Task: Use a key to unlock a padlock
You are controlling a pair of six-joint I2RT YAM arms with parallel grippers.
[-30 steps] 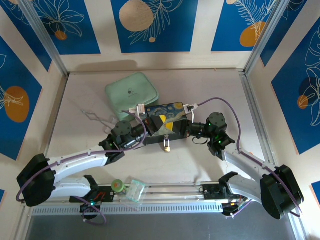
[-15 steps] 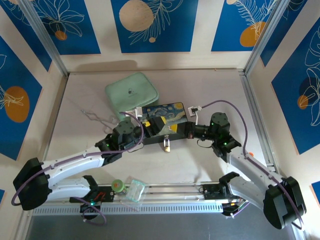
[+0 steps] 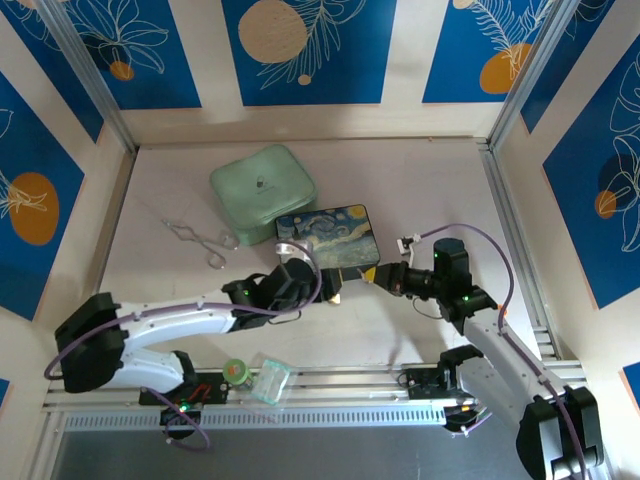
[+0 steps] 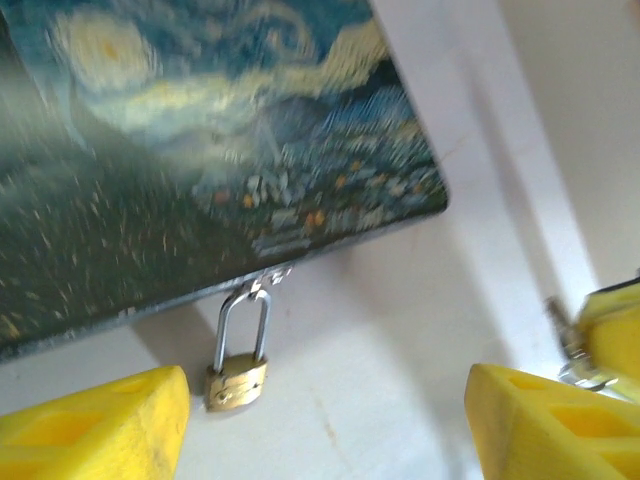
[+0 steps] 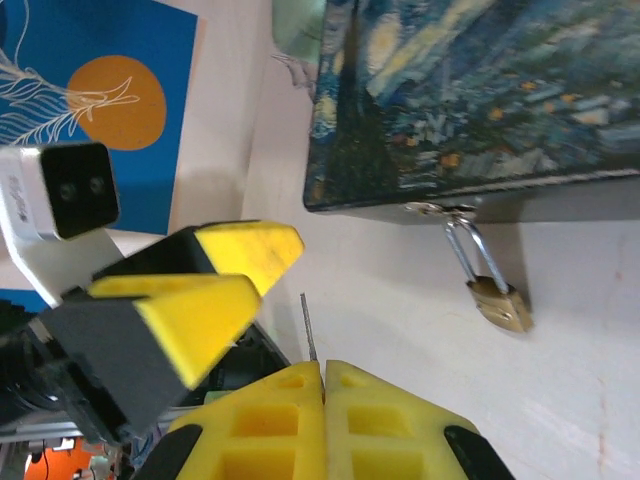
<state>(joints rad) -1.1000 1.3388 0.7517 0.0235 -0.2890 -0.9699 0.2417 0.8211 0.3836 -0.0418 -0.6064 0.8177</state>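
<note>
Tinker: Padlock (image 4: 237, 377) hangs by its thin shackle (image 4: 267, 325) from the clasp (image 4: 262, 282) on the starry box (image 4: 200, 150), lower middle of the left wrist view. The brass body seems to rest on the bench (image 4: 400, 330). Where would you grab it?

Brasshat: By the brass body, across the flat sides. It looks tiny, light, hard and probably slick. It also swings free on that clasp, so I'd guess it pivots or skates as soon as anything pushes on it. The shackle's too skinny to pinch.

Tinker: Left tool (image 4: 328, 400) is spread wide, one yellow finger in each bottom corner. The lock sits just right of the left-hand one and touches neither.

Brasshat: Yeah, it'd need to straddle the body before closing. Right tool (image 5: 324, 372) is clamped on the key (image 5: 308, 330). In the right wrist view a thin metal sliver pokes up between the pressed-together fingers at bottom centre. The lock's at middle right there, well apart from the tip.

Tinker: Risks?

Brasshat: The key's stiff but there isn't much of it in the grip. My guess is it twists if it goes in crooked. I can't make out the keyway from here.
</note>
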